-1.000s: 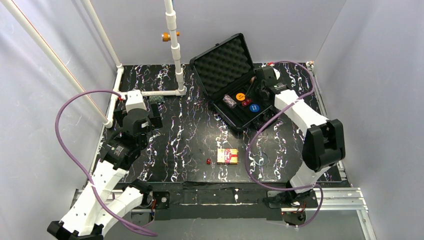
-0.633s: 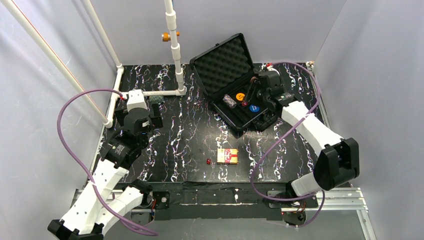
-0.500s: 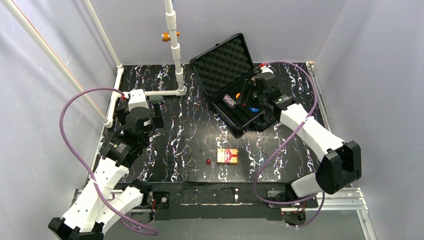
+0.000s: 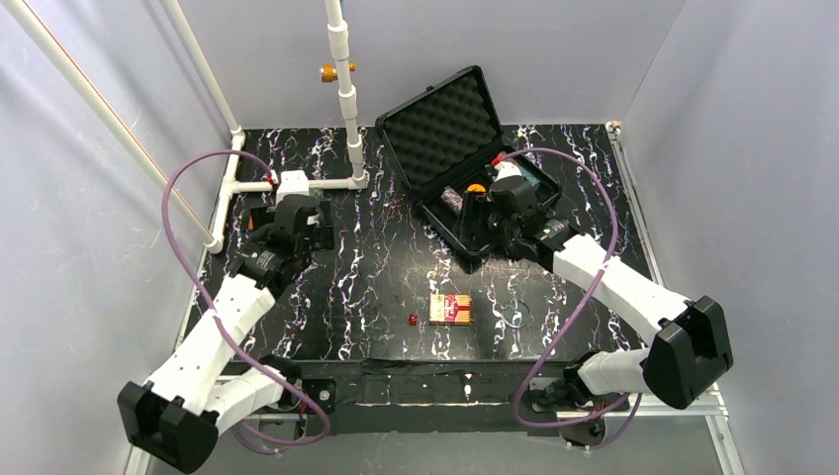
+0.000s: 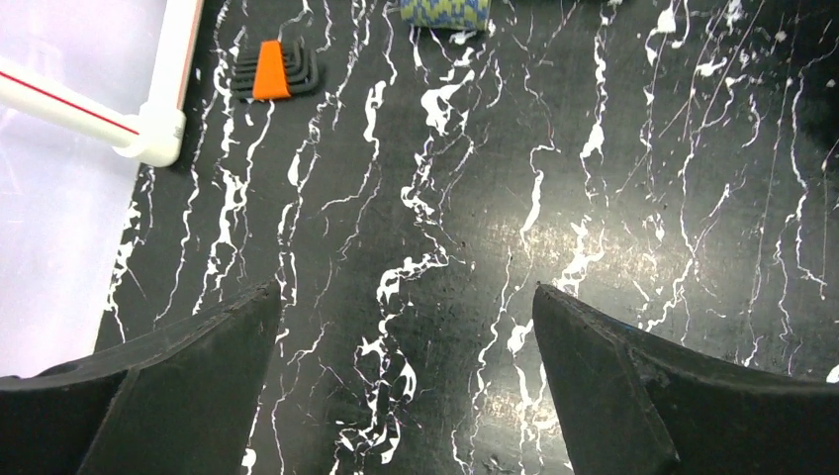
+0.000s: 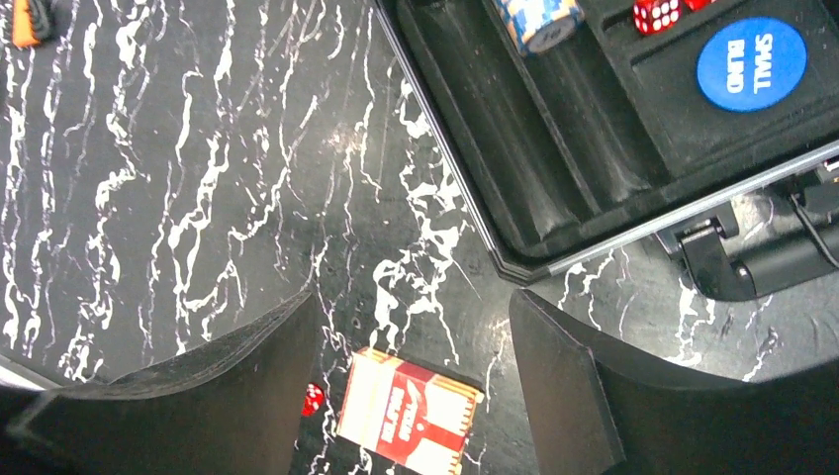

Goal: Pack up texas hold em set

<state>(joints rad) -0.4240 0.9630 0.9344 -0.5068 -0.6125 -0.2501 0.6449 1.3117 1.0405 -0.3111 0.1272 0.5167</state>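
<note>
Right wrist view: the right gripper [image 6: 414, 302] is seen with its fingers spread and nothing between them. It is held above the marbled table [image 6: 198, 148], just off the near rim of the open black case [image 6: 574, 168], which fills the upper right of the frame. In the case a blue disc [image 6: 751, 64], red dice [image 6: 656, 12] and a chip stack [image 6: 539, 15] are already laid.

The red-yellow card box [image 6: 408, 411] lies flat at the bottom centre, with a loose red die [image 6: 312, 399] just beside its left edge. The card box is judged to be the next pick. The jaws should be lowered squarely across its narrower span, and the loose red die should be kept clear of the fingers so that it is not knocked away.

In the left wrist view the left gripper [image 5: 406, 297] is likewise spread wide and empty over the table. What looks like a loose chip stack [image 5: 445, 10] is cut off at the top edge.
</note>
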